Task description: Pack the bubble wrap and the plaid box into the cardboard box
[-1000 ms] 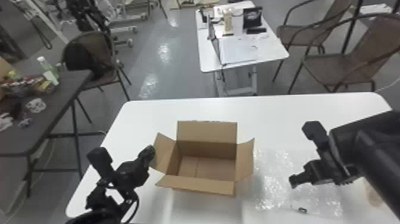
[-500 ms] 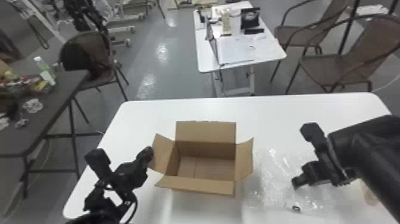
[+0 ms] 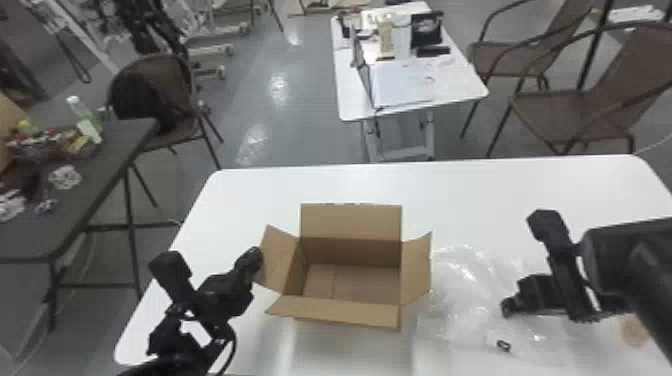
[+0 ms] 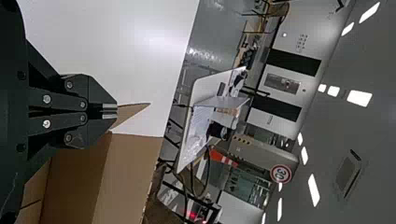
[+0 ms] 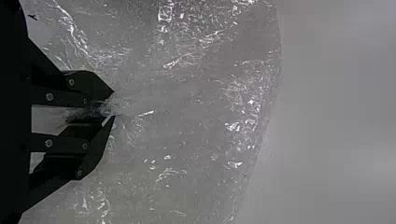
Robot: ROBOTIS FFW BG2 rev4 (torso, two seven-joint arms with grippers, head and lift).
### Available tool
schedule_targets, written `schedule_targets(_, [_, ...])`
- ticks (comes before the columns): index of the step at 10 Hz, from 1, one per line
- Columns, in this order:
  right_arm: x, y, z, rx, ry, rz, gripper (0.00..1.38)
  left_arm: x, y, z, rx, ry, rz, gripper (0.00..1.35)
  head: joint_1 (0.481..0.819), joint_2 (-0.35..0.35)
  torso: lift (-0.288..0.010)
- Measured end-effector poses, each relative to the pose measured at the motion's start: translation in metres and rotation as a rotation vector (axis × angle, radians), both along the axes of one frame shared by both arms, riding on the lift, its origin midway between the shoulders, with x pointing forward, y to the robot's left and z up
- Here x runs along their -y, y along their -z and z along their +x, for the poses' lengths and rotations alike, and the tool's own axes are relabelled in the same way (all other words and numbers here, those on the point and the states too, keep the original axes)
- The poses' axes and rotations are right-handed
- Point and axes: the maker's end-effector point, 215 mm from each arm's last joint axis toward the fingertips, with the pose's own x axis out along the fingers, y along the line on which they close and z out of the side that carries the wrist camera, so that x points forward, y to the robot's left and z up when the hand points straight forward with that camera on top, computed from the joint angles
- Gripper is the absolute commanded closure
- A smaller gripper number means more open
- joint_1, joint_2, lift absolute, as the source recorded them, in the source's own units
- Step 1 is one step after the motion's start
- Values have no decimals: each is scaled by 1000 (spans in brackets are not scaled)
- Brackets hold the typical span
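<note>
In the head view, my left gripper [image 3: 256, 256] is beside the left flap of the open cardboard box [image 3: 350, 315]. The left wrist view has this gripper [image 4: 110, 112] shut, holding the edge of the left flap, with box flaps beyond and below it. Clear bubble wrap [image 3: 462, 300] lies crumpled on the table, right of the box. Over it is my right gripper [image 3: 507, 306]. Seen from the right wrist, the gripper [image 5: 112, 108] pinches a gathered fold of bubble wrap [image 5: 201, 107], which spreads out past its fingertips.
The white table [image 3: 450, 195] extends behind the box. A tan object [image 3: 637, 331] is partly covered by my right arm at the right; what it is, I cannot tell. A dark side table [image 3: 95, 175] with small items stands at the left.
My right gripper has shifted slightly right in the head view. Around it the bubble wrap has become more rumpled, and its dark mark has shifted slightly. The cardboard box stays put.
</note>
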Motion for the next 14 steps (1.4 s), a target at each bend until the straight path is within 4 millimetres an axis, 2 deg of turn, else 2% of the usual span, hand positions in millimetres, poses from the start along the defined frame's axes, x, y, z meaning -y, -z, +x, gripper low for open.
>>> schedule_targets(2, [14, -27, 7, 44, 58, 18, 1288, -1, 0, -1, 1, -2, -1, 1171, 695, 232, -18])
schedule_targets(5, [49, -94, 26, 165, 136, 5, 1288, -2, 0, -2, 1, -4, -1, 1171, 695, 194, -18])
schedule_targets(7, [48, -135, 37, 225, 129, 53, 1288, -1, -1, 0, 3, -2, 1, 1171, 695, 187, -18])
schedule_targets(11, [2, -242, 54, 365, 26, 218, 1288, 0, 0, 1, -2, -4, 10, 1171, 695, 226, -18])
schedule_targets(13, [-30, -272, 59, 403, -43, 251, 1288, 6, 0, 5, -6, 1, 13, 1171, 695, 252, -18])
schedule_targets(14, [-54, -279, 60, 406, -81, 272, 1288, 10, 0, 7, -6, 8, 14, 1171, 695, 269, -18])
